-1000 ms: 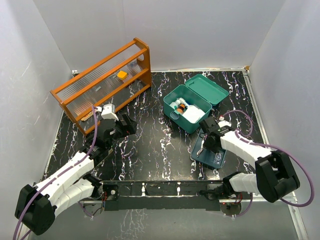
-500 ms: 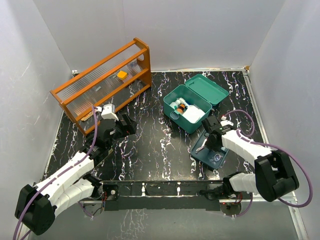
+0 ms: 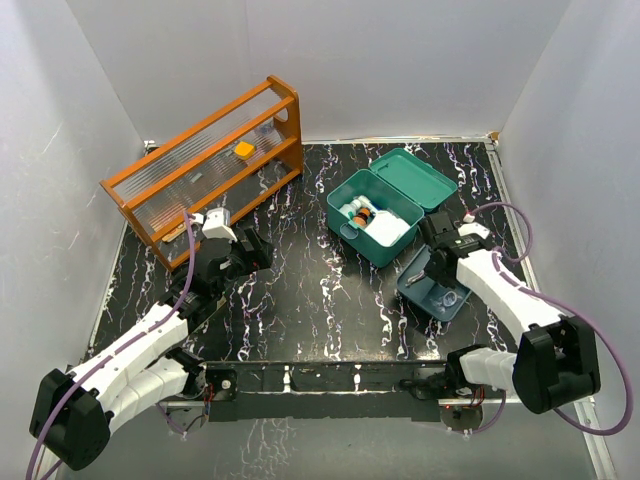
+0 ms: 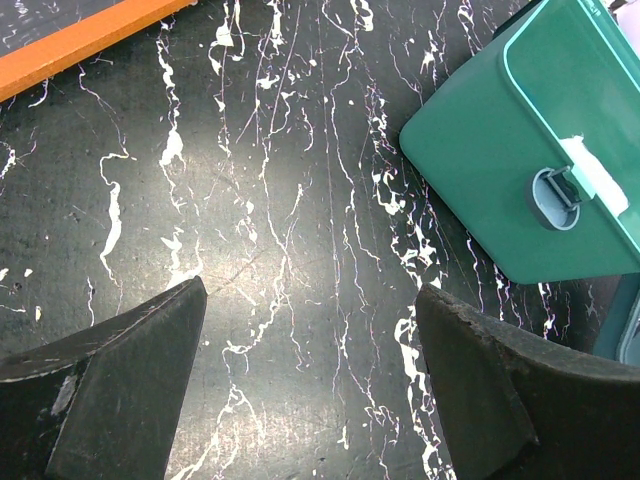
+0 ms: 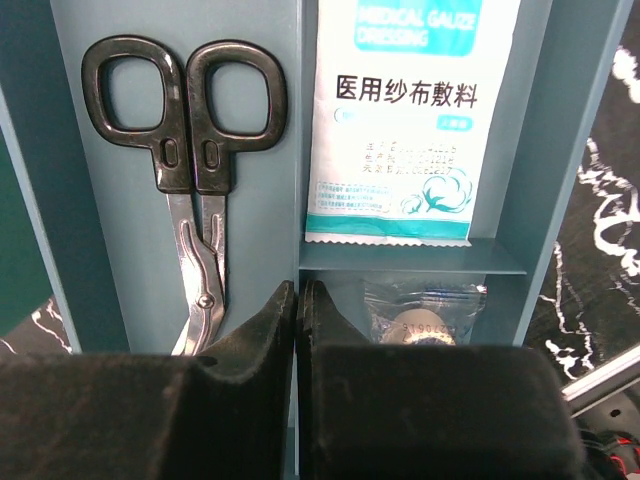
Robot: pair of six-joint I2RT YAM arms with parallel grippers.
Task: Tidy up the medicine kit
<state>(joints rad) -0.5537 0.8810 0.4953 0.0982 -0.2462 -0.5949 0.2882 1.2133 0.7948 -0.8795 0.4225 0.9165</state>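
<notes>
The medicine kit point(image 3: 372, 216), a teal box with its lid point(image 3: 415, 177) swung open, sits at the back centre with small items inside. Its front wall and latch show in the left wrist view point(image 4: 520, 170). My right gripper point(image 3: 438, 262) point(image 5: 298, 290) is shut on the thin divider wall of the blue-grey divided tray point(image 3: 432, 287) point(image 5: 300, 130), just right of the kit. The tray holds black-handled scissors point(image 5: 190, 180), a gauze dressing packet point(image 5: 410, 120) and a small bagged roll point(image 5: 425, 315). My left gripper point(image 3: 252, 250) point(image 4: 310, 290) hangs open over bare table, left of the kit.
An orange wooden rack point(image 3: 205, 170) point(image 4: 80, 45) with clear shelves stands at the back left, a small orange piece on it. White walls enclose the black marbled table point(image 3: 310, 290) on three sides.
My right gripper has closed on the tray's divider and carried the tray back and to the right, nearer the kit's right side. The left arm has not moved.
</notes>
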